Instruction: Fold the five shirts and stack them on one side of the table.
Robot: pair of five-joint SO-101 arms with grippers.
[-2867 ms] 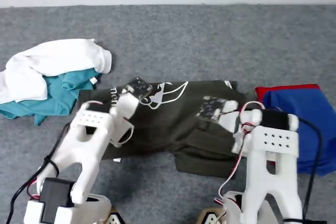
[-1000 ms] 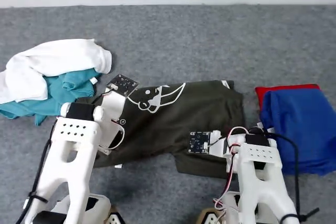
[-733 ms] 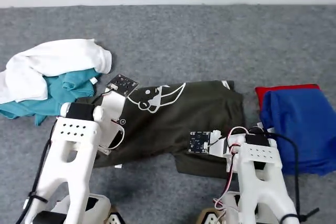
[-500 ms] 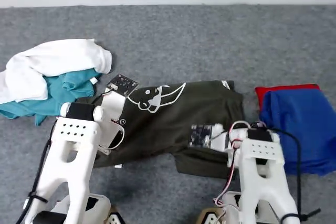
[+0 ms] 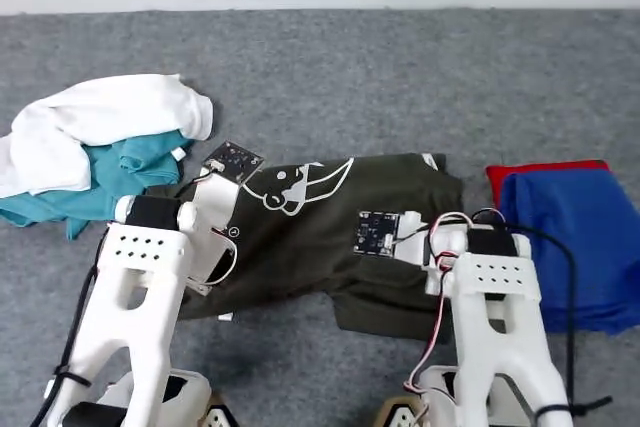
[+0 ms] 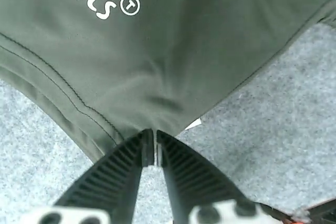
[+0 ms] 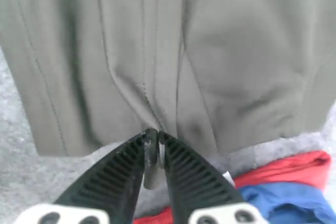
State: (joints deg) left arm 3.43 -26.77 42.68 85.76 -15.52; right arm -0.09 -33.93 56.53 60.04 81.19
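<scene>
A dark olive shirt point(image 5: 330, 232) with white print lies spread in the middle of the grey table. My left gripper point(image 6: 153, 149) is shut on the olive shirt's point(image 6: 173, 51) near hem, at the left side of the shirt in the high view. My right gripper point(image 7: 154, 153) is shut on a pinched fold of the olive shirt point(image 7: 173, 61) near its right hem. A folded blue shirt point(image 5: 570, 242) lies on a red one point(image 5: 540, 169) at the right. A white shirt point(image 5: 90, 127) lies crumpled over a teal shirt point(image 5: 110, 182) at the far left.
The grey carpet-like table top point(image 5: 400, 77) lies bare behind the olive shirt. In the right wrist view the red shirt point(image 7: 273, 169) and the blue shirt point(image 7: 283, 200) sit close beside the gripper.
The right arm has moved down and a little sideways, and its gripper has just shut on the olive shirt. The left arm shifted toward the shirt's left hem and has held still for the last second.
</scene>
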